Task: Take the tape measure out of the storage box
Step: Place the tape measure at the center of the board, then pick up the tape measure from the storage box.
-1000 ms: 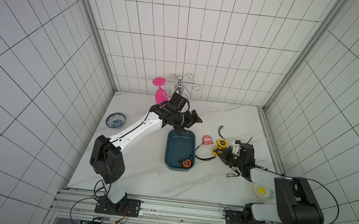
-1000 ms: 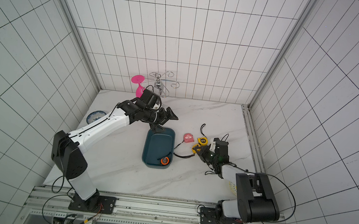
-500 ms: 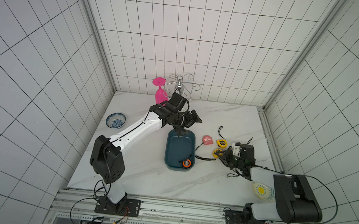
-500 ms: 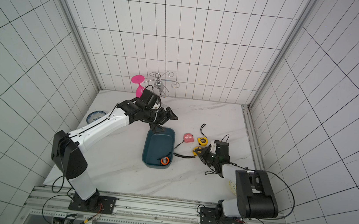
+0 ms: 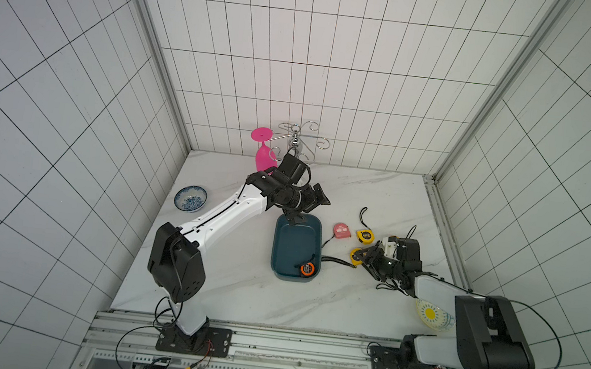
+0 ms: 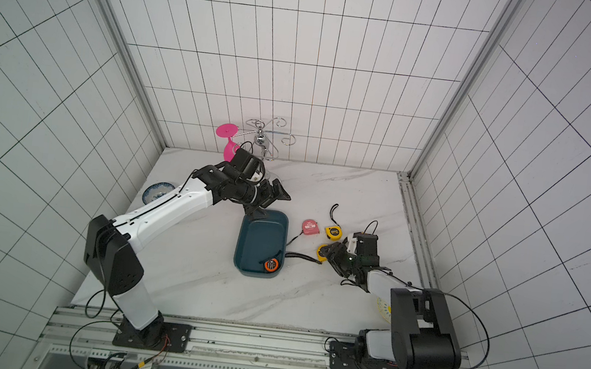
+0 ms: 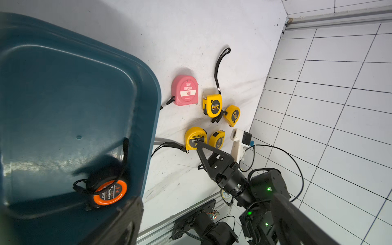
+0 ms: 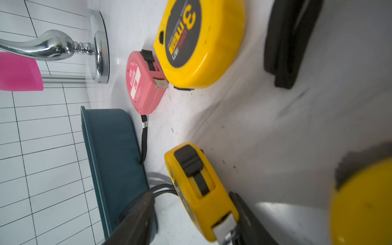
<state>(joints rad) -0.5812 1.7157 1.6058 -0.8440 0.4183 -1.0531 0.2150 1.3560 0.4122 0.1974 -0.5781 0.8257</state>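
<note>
There goes the right gripper (image 5: 363, 257): its fingers, pinched shut a second ago, now stand parted around the yellow tape (image 8: 197, 186), which sits on edge on the table (image 5: 236, 292) just beside the box (image 5: 295, 238). That looks like another one delivered, with only the orange tape (image 5: 307, 268) left inside, in the near corner. The left gripper (image 5: 306, 209) still hangs over the far end, fingers spread wide, holding nothing.

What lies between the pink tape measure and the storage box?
Only the black strap of the pink tape measure, which reaches toward the storage box. The rest is bare marble table. The right wrist view shows it best.
</note>
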